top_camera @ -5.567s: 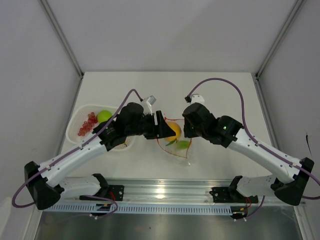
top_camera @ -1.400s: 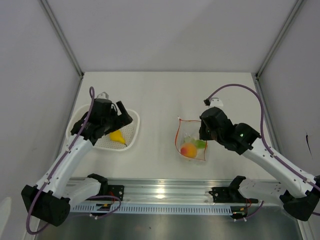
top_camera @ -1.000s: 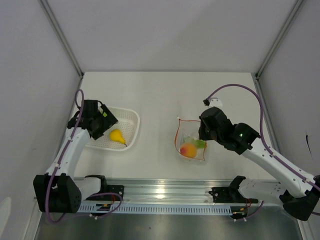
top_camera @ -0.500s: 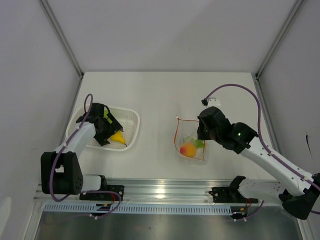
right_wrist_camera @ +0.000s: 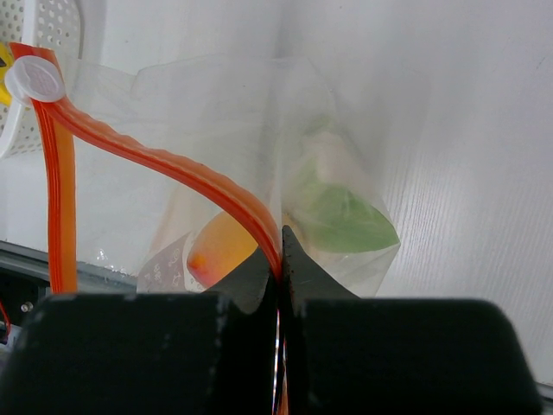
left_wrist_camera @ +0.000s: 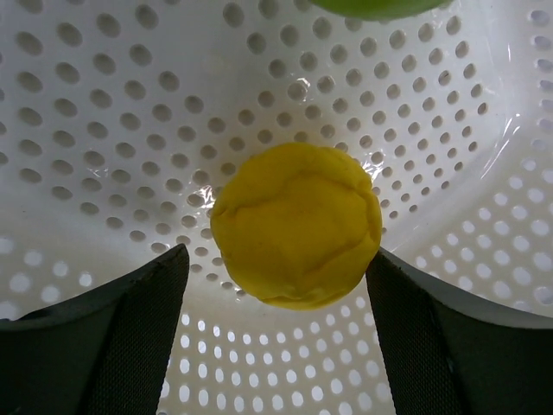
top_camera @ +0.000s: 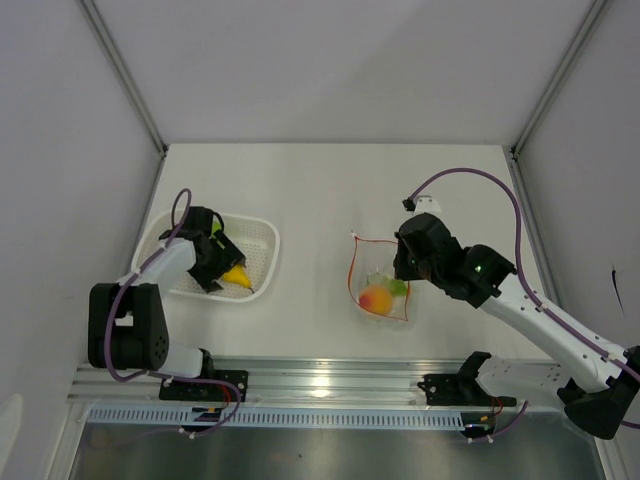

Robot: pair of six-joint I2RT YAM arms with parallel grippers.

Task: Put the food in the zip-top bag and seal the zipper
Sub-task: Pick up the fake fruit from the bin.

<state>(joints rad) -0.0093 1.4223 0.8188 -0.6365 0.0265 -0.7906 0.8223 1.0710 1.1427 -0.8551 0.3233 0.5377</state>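
Note:
The clear zip-top bag (top_camera: 379, 283) lies right of centre with its mouth open. It holds the orange (top_camera: 375, 299) and a green piece (top_camera: 398, 287). My right gripper (top_camera: 404, 262) is shut on the red-orange zipper (right_wrist_camera: 173, 169) at the bag's right edge (right_wrist_camera: 278, 259). The orange (right_wrist_camera: 220, 247), the green piece (right_wrist_camera: 341, 216) and a pale piece (right_wrist_camera: 327, 161) show through the plastic. My left gripper (top_camera: 214, 264) is open in the white basket. Its fingers (left_wrist_camera: 112, 337) stand either side of the yellow piece (left_wrist_camera: 296, 225) without touching it. The green apple (left_wrist_camera: 371, 5) lies beyond. The grapes are hidden.
The white perforated basket (top_camera: 262, 240) stands at the left, near the table's left edge. The zipper's white slider (right_wrist_camera: 34, 79) sits at the far corner of the bag's mouth. The metal rail (top_camera: 320, 385) runs along the near edge.
My left arm has left the bag, swung back to the basket and come down over the yellow piece. The orange now lies in the bag. My right gripper still holds the zipper edge.

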